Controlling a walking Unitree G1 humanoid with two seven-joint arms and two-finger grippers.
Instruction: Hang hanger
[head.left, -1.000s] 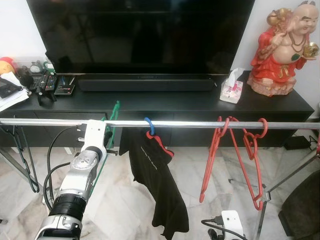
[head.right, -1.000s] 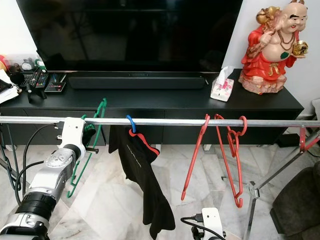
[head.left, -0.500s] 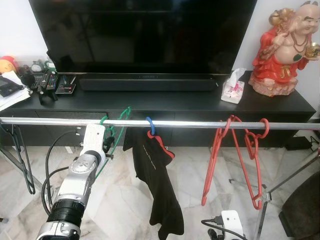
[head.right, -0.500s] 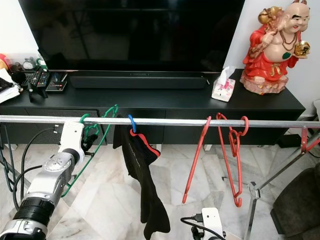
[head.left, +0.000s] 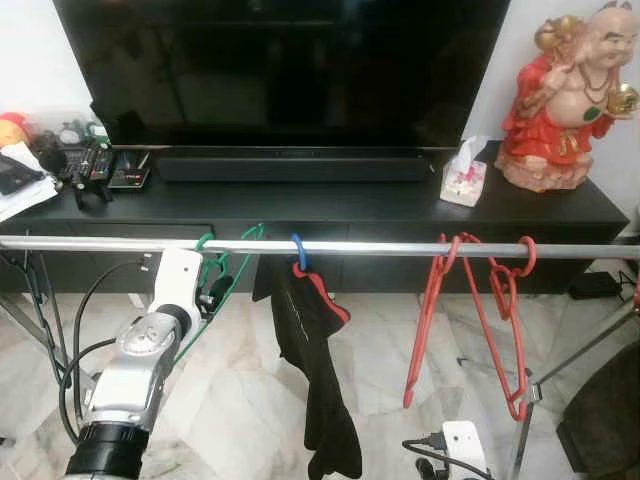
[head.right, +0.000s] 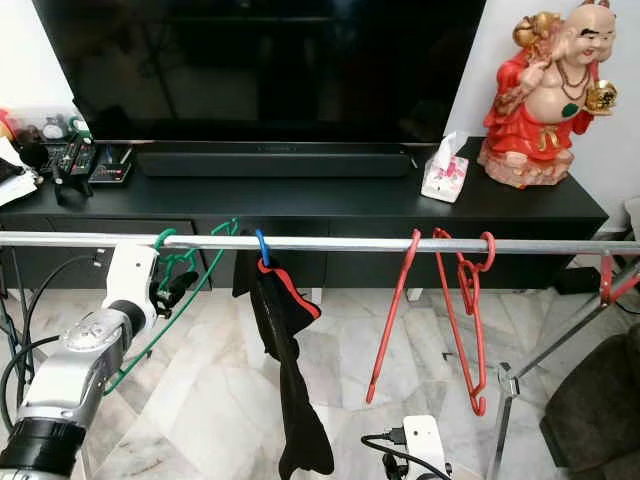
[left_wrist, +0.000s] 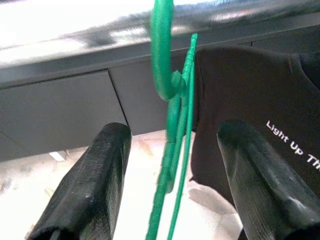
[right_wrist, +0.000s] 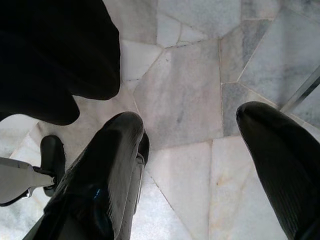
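- The green hanger has its hook over the metal rail, and its body slants down and left toward the floor.
- The left tool sits just below the rail with its fingers spread wide, the hanger's neck between them, ungripped.
- The black shirt hangs just right of the hanger.
- The right tool hangs open over the marble floor.

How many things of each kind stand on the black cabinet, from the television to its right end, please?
Television: 1
Soundbar: 1
Tissue box: 1
Statue: 1
Total: 4
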